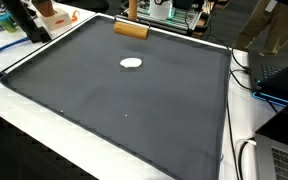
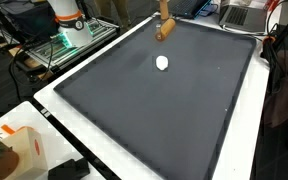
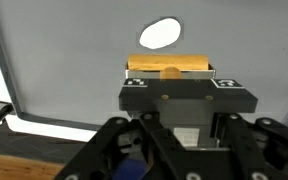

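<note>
Wood sits between the jaws: they are closed on the handle of a wooden roller (image 3: 171,66), which lies crosswise in the wrist view with a thin metal frame at either end and a small rounded stub at its middle. The roller is held above a dark grey mat (image 3: 74,50), at that mat's far edge in both exterior views (image 1: 131,30) (image 2: 164,31), just inside the white border. In those views a brown upright piece (image 1: 131,8) (image 2: 164,12) rises from the roller to the top of the frame. It is the roller's handle, and the jaws themselves are out of frame there.

A white oval piece (image 3: 160,33) lies flat on the mat a little beyond the roller, apart from it and nearer the mat's middle (image 1: 131,63) (image 2: 162,63). The mat (image 1: 134,115) (image 2: 164,115) covers most of a white worktop (image 1: 29,125) (image 2: 59,105).

Off the mat, the robot's white base with an orange ring (image 2: 66,14) stands beyond the middle of one side. An orange-and-white box (image 2: 19,150) sits on a separate white table near one corner of the mat, well apart from the roller.
</note>
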Available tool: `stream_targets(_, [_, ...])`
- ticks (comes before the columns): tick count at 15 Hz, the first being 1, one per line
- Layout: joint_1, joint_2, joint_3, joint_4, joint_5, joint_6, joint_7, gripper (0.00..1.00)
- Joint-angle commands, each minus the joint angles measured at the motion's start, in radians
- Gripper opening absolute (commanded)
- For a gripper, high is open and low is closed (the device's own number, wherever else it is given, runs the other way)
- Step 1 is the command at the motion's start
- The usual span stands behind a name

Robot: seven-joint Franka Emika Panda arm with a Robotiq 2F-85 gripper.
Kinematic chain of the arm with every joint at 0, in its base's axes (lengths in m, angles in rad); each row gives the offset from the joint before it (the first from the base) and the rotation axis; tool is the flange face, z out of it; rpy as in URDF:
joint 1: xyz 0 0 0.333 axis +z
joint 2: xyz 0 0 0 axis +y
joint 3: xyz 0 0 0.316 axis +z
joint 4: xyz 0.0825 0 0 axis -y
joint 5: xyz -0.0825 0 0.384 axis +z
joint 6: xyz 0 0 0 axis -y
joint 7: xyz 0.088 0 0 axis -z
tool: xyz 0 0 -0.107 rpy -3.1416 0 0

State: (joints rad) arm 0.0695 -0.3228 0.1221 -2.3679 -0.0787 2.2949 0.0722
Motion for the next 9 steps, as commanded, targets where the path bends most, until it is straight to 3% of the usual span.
stream_targets(1, [-0.009, 0.071, 0.008, 0.126, -0.043, -0.117, 0.015, 0.23])
stream_targets(3, [-0.005, 0.099, 0.005, 0.182, -0.037, -0.152, 0.020, 0.23])
stream_targets(4, [0.002, 0.067, -0.004, 0.119, -0.018, -0.105, 0.002, 0.48])
stream_targets(6, [0.002, 0.092, -0.004, 0.159, -0.018, -0.124, 0.003, 0.48])
stream_targets(7, [0.003, 0.099, -0.004, 0.168, -0.018, -0.128, 0.003, 0.23])
stream_targets(9, [0.001, 0.138, -0.008, 0.220, -0.001, -0.165, 0.006, 0.23])
